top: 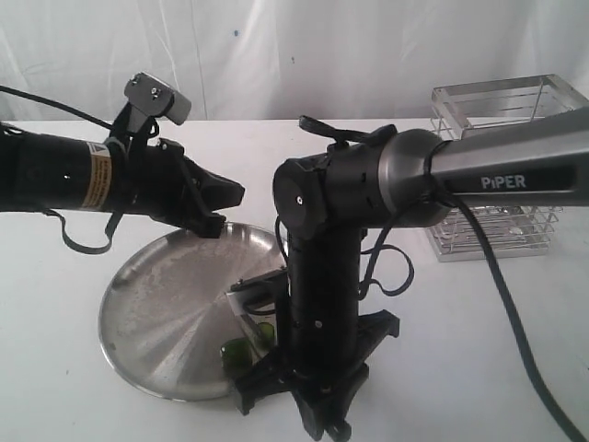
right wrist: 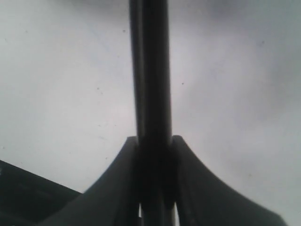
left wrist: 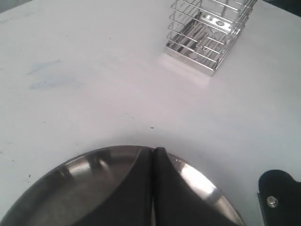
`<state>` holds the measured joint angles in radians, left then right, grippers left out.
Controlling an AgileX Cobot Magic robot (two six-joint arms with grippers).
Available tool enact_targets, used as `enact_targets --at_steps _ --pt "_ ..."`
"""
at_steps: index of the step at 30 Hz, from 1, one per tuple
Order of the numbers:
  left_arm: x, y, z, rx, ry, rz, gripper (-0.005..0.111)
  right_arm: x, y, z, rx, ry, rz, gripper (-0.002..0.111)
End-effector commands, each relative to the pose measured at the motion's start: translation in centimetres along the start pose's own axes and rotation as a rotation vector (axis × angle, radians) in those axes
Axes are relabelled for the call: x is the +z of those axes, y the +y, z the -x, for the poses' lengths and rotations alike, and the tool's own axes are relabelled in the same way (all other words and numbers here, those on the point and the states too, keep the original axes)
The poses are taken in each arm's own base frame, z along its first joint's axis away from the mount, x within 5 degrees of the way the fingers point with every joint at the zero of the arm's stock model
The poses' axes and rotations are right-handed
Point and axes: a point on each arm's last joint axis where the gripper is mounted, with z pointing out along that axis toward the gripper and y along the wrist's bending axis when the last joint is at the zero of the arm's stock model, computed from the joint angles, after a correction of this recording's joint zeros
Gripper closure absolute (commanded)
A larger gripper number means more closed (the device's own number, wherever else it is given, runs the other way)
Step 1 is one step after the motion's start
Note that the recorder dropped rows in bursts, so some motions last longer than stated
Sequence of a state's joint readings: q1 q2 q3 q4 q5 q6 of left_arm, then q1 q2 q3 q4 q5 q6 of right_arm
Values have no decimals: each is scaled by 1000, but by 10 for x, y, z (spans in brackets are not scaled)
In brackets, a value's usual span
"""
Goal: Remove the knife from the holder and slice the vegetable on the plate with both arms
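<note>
1. The vegetable [top: 236,351] lies on the lower right part of the plate [top: 152,304], low in the middle of the exterior picture. It is in small green bits, so I cannot tell which way it is long.
2. The right arm [top: 317,276] stands just beside it, pointing down. The left gripper [top: 230,195] hangs over the plate's top edge, well apart from the vegetable.
3. The right gripper [right wrist: 151,141] squeezes the knife [right wrist: 150,70], which sticks straight out from between its fingers.
4. The left gripper's jaws are closed tight and hold nothing.
5. The holder [top: 497,101] stands in the upper right. I see no knife in it.
</note>
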<state>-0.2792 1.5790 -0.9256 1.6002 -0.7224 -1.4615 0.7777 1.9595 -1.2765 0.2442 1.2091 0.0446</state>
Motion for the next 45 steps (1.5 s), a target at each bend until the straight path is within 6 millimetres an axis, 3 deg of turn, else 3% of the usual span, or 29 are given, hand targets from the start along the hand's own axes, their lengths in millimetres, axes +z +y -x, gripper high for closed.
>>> enact_targets --at_steps 1,10,18,21,25,29,35,45 --pt "-8 -3 4 49 5 15 107 -12 -3 4 -25 -59 -51 108" --pt "-9 -9 -10 75 70 -30 107 -25 -38 10 -3 -130 -24 108" --pt "-11 -17 -65 538 210 -78 107 -49 -70 5 -27 -217 -20 108" --pt "-11 -14 -82 628 283 -59 95 -51 -80 7 -40 -243 -9 108" --pt "-4 -18 -93 614 288 -134 63 -55 -94 11 -26 -320 10 108" --pt "1 -18 -93 553 260 -132 43 -59 -102 13 -20 -371 76 108" --pt "8 -24 -101 510 232 -236 41 -61 -108 13 -11 -393 104 108" --pt "17 -24 -113 481 265 -255 41 -61 -107 13 -9 -394 106 108"
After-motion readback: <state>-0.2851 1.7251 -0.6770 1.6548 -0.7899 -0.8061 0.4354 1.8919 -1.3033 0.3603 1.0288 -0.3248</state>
